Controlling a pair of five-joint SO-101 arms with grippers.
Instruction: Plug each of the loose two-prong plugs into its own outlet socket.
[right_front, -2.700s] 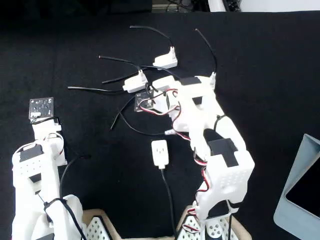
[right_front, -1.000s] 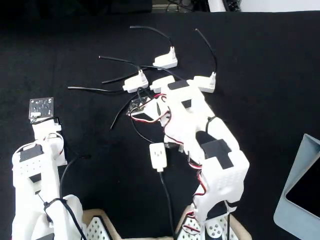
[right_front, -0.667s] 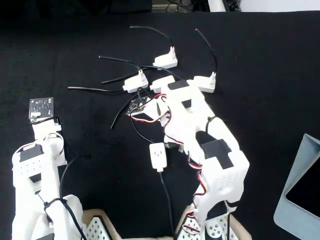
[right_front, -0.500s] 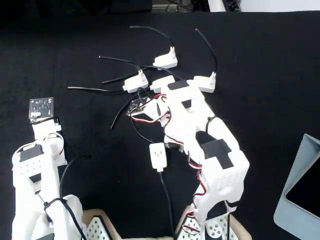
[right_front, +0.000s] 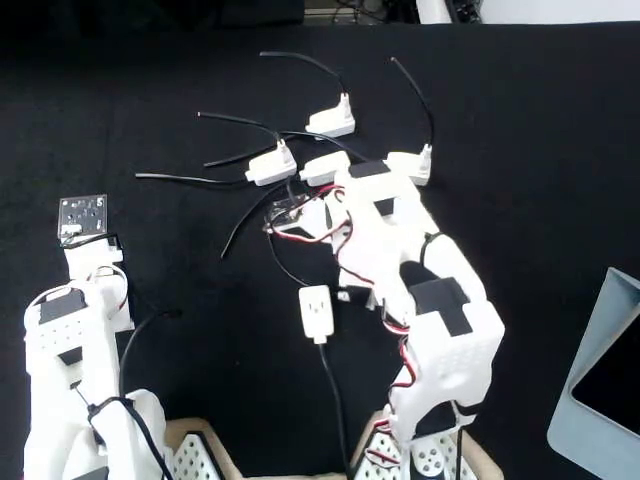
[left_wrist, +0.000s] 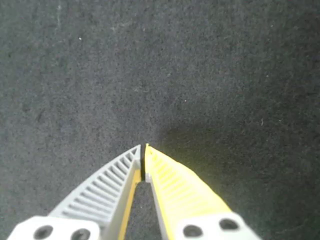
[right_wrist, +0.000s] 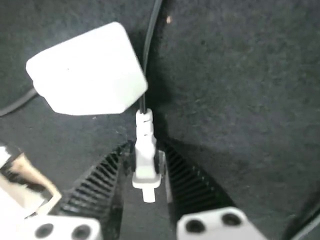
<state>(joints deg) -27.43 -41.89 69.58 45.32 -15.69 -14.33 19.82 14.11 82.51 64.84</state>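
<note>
My right gripper (right_wrist: 146, 146) is shut on a small white two-prong plug (right_wrist: 145, 167), whose thin black cord runs away from the fingers. A white socket block (right_wrist: 87, 70) lies on the black cloth just beyond the plug. In the high view the right arm (right_front: 400, 250) stretches over the middle of the table, its wrist close to several white blocks with black cord stubs (right_front: 272, 165) (right_front: 330, 122) (right_front: 410, 165). A white outlet (right_front: 317, 310) on a black cable lies beside that arm. My left gripper (left_wrist: 144, 149) is shut on nothing, over bare cloth at the near left.
The left arm (right_front: 80, 320) stays at the near left corner. A grey-blue case (right_front: 605, 370) lies at the right edge. Loose black cords (right_front: 240, 225) curl across the cloth left of the right arm's wrist.
The right arm swung left and toward the front, then in the last half second shifted slightly right and away. The left arm has kept still.
</note>
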